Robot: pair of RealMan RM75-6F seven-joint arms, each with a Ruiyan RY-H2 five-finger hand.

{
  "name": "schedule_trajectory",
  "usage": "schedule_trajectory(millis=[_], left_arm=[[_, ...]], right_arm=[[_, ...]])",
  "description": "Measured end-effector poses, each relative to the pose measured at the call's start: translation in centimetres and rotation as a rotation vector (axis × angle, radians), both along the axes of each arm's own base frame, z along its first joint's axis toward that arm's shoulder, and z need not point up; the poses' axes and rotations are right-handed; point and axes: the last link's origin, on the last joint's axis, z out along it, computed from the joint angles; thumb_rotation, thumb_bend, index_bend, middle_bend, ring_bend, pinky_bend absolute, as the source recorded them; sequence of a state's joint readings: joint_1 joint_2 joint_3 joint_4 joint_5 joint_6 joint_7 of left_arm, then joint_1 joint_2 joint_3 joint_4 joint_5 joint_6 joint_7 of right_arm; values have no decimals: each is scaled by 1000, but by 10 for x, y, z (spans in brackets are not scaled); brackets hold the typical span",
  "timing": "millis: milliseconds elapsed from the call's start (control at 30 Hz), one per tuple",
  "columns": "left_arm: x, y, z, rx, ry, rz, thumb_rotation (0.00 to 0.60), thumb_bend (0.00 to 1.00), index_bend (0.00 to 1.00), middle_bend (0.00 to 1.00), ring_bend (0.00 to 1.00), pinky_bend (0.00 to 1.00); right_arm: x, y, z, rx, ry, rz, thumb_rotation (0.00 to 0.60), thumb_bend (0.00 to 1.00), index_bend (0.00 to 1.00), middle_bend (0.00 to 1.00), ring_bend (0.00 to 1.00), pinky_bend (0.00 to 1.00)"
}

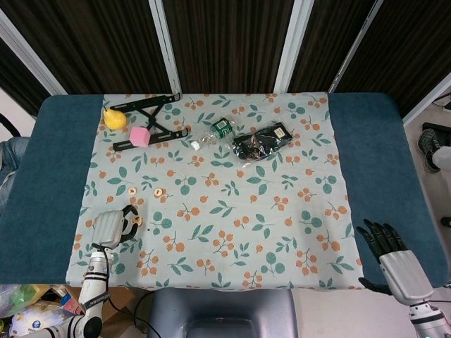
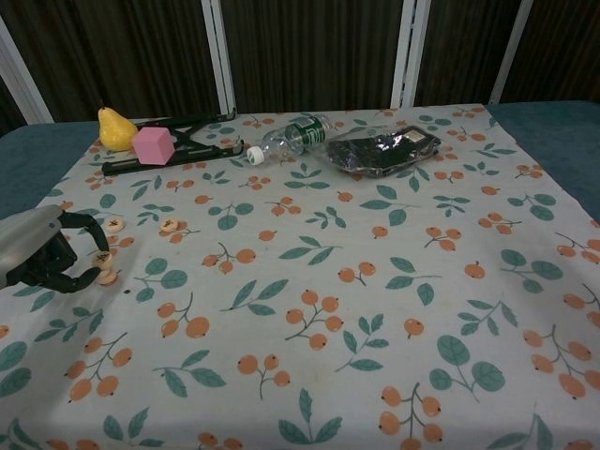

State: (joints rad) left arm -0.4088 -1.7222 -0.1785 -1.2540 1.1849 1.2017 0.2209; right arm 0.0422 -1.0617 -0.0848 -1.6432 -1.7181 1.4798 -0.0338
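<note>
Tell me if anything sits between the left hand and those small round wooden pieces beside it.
Nothing visible does. The left hand has its curled fingers right at the nearest wooden pieces, with only bare cloth around them.

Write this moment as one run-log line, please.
left robot hand: fingers curled over small wooden discs | right robot hand: open, off the cloth | bottle: lying on its side
</note>
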Motion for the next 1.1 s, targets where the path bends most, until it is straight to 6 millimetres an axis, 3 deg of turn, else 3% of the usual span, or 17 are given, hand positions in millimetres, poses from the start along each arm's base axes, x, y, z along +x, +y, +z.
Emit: schedule_trajectory(millis=[1100], left_arm=[[-8, -2, 4, -17, 12, 12, 600, 405, 406, 1000, 1000, 1000]], right_arm=[[0, 0, -1, -7, 7, -4, 600, 204, 0, 0, 0, 61]])
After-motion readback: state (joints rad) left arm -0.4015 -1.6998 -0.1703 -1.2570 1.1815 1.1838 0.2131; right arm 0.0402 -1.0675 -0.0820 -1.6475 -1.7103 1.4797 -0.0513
